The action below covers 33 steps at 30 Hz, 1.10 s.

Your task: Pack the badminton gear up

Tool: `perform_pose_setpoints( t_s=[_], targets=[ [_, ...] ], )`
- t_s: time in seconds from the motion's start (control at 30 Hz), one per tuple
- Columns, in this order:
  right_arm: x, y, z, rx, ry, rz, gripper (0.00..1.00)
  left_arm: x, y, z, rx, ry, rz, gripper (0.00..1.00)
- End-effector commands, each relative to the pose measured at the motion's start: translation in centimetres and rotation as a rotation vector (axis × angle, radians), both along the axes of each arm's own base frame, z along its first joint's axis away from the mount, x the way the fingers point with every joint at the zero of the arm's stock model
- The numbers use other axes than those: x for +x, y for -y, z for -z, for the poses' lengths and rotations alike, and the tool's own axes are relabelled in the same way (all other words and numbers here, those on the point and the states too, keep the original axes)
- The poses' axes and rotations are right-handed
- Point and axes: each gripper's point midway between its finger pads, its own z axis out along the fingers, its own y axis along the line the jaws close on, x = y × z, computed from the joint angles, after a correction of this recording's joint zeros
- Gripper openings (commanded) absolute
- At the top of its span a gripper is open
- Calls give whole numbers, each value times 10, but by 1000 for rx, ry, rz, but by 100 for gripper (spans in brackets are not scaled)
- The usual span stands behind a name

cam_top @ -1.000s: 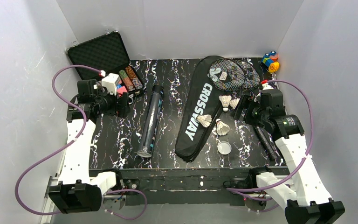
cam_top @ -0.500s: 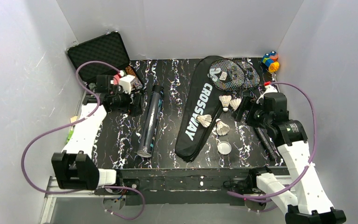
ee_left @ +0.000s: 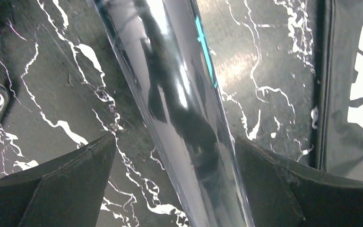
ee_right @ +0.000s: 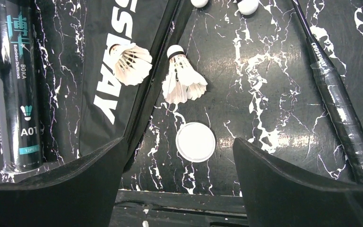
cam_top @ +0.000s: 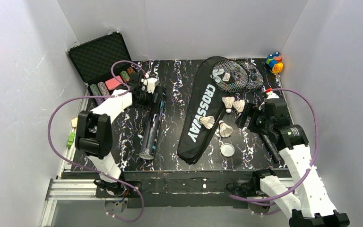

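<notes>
The long dark tube (cam_top: 152, 125) lies lengthwise left of the black CROSSWAY bag (cam_top: 201, 118). My left gripper (cam_top: 153, 97) hovers open over the tube's far end. In the left wrist view the glossy tube (ee_left: 179, 104) runs between the spread fingers of the left gripper (ee_left: 174, 139). Two rackets (cam_top: 234, 75) lie with heads on the bag's top. Several white shuttlecocks (cam_top: 225, 129) lie on and beside the bag. A round white lid (ee_right: 195, 142) rests on the table below my open right gripper (ee_right: 179, 140), which holds nothing.
An open foam-lined case (cam_top: 105, 59) with poker chips stands at the back left. Colourful toy blocks (cam_top: 274, 61) sit at the back right. A racket handle (ee_right: 340, 104) lies right of the lid. The table's front edge (ee_right: 179, 198) is close to the right fingers.
My left arm has swung from the chip case rightward until its gripper stands over the tube's far end. The right gripper has shifted slightly toward the near edge, still open.
</notes>
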Motion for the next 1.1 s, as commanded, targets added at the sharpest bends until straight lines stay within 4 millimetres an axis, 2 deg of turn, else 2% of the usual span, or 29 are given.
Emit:
perform_pose_setpoints(
  t_s=[0.0,0.13,0.3,0.53,0.8,0.93,1.07],
  targets=[
    [1,-2,-6,5,37,-20,91,25,8,-11,-7,68,-64,98],
    [3,-8,-3,18,23,-50,91,17,18,7,26,46,-15,98],
    [9,-15,1,33,-14,-71,91,5,15,26,83,24,41,98],
    [9,-22,6,70,-20,-87,92,-20,21,50,123,-27,145,98],
    [6,-26,16,95,-47,-92,92,-58,11,59,140,-46,218,98],
    [5,-29,17,112,-40,-99,92,-71,12,51,129,-42,297,86],
    [6,-35,15,143,-30,-115,92,-82,12,30,126,-4,408,66]
  ],
)
